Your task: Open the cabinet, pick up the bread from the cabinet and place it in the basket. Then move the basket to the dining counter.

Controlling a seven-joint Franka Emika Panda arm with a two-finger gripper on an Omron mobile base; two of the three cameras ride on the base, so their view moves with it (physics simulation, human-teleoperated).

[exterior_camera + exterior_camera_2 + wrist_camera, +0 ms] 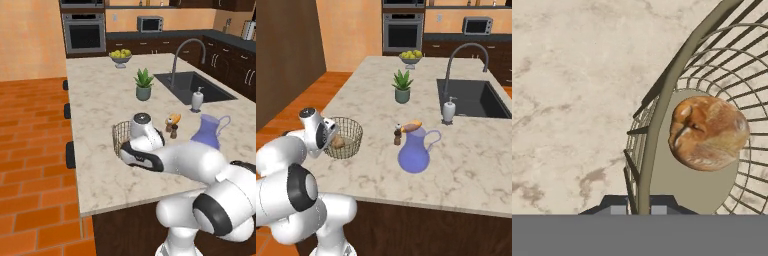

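Observation:
The tan wire-mesh basket (120, 136) (351, 136) stands on the beige marble dining counter (100, 100) (466, 165) (572, 75), near its front left edge. The golden-brown bread (338, 142) (708, 132) lies on the basket's beige bottom. My gripper (639, 209) (331, 141) is shut on the basket's rim (662, 95), with one fingertip inside the mesh and one outside. In the left base view my white hand (142, 135) covers the right half of the basket. The cabinet is in view.
A blue pitcher (207, 131) (414, 150) and small shakers (173, 125) (398, 135) stand right of the basket. Farther back are a potted plant (143, 85), a soap dispenser (197, 100), the sink (195, 85) and a grey fruit bowl (120, 57). Dark stools (70, 155) line the counter's left edge.

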